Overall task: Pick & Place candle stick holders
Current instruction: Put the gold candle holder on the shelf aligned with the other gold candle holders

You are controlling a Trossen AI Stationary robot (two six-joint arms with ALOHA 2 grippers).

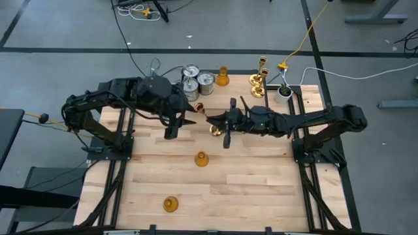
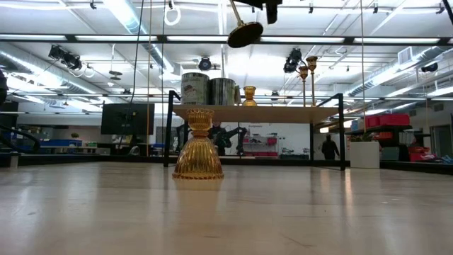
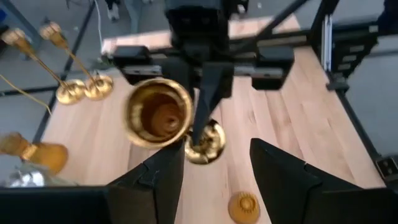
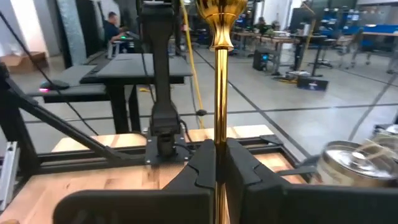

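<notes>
A shiny brass candle stick holder (image 1: 208, 120) hangs in the air over the middle of the table, with my right gripper (image 4: 219, 155) shut on it. Its cup (image 3: 158, 112) faces my left gripper (image 3: 214, 180), which stands open just short of it with nothing between its fingers. The holder's round base (image 2: 245, 33) shows high in the low view. Two amber holders (image 1: 202, 158) (image 1: 171, 204) stand on their wide ends on the table. Silvery cans and more holders stand at the far edge: an amber one (image 1: 223, 77) and two brass ones (image 1: 259, 78). My right gripper pinches the brass holder's thin stem (image 4: 219, 134) between its two fingers, which come level from the table's right and lie across the stem. The holder is lifted clear of the table and tilted, cup end (image 1: 199, 108) toward the left arm, base (image 1: 215, 130) lower.
A small white pot with a green plant (image 1: 283, 91) stands at the far right corner beside the brass holders. Black frame rails (image 1: 121, 170) run along both sides of the wooden table. Bare wood (image 1: 261, 189) lies in the near half around the two amber holders.
</notes>
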